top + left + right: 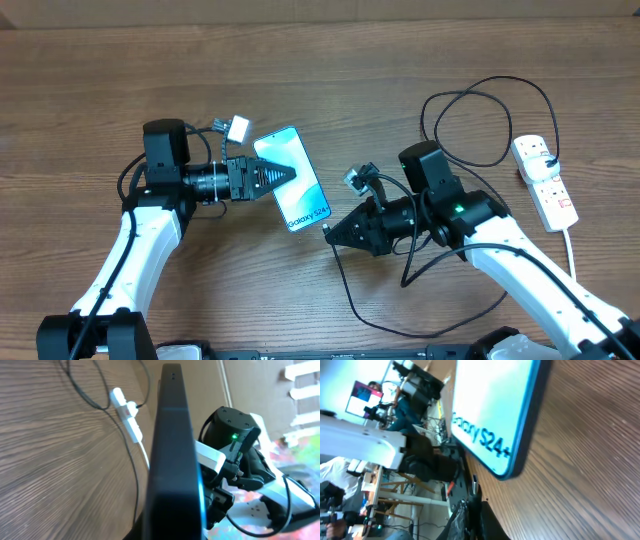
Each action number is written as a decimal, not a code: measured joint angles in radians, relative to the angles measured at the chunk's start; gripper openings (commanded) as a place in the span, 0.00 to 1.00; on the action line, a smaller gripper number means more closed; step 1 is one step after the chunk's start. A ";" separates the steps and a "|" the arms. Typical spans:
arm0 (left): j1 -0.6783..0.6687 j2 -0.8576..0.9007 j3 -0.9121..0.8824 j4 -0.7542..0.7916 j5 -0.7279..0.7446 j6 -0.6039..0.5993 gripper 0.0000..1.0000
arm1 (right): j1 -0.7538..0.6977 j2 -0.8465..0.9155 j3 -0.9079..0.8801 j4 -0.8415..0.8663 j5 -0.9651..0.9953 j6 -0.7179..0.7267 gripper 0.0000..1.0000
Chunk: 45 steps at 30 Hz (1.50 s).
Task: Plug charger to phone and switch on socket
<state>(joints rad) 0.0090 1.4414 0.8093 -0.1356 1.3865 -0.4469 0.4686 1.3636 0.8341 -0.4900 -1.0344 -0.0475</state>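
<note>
Currently I read the left gripper [287, 176] as clamped on the phone [300, 200]. Its fingers converge to a point over the upper half of the screen in the overhead view. In the left wrist view the phone [170, 450] appears edge-on, running up the centre of the frame. The table grain lies to its left and the lit screen faces right.

The right gripper [330, 231] is closed on the free end of the charger [343, 283]. Its tip sits just beside the lower corner of the phone, at the end marked "Galaxy S24+". In the right wrist view the dark fingers [470, 517] stand at the bottom centre, with a thin tip projecting upward from them. That tip is apart from the phone [495, 405], which fills the upper middle of the frame. The phone is held well above the table.

The phone lies diagonally at the centre of the overhead frame, between the two grippers. From the right gripper the charger drops toward the bottom edge of the frame.

The socket [545, 180] lies at the right edge, well apart from both grippers. Its red switch [566, 204] is too small for me to read its position.
</note>
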 measured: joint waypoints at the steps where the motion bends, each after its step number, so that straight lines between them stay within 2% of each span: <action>1: 0.000 0.000 0.000 0.015 0.015 0.000 0.04 | 0.004 -0.005 0.000 0.000 -0.008 -0.002 0.04; 12: 0.000 0.000 0.000 0.067 0.100 -0.019 0.04 | 0.042 -0.005 0.001 0.025 -0.033 -0.005 0.04; 23: 0.000 0.000 0.000 0.069 0.106 -0.019 0.04 | 0.042 -0.005 0.001 0.078 -0.064 -0.004 0.04; 35: 0.000 0.000 0.000 0.083 0.111 -0.019 0.04 | 0.035 0.055 0.001 0.083 -0.190 -0.004 0.04; 45: 0.000 0.000 0.000 0.084 0.114 -0.019 0.04 | 0.029 0.055 0.001 0.129 -0.168 0.029 0.04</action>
<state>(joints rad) 0.0090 1.4414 0.8093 -0.0517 1.5005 -0.4656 0.4980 1.4189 0.8349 -0.3611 -1.2026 -0.0189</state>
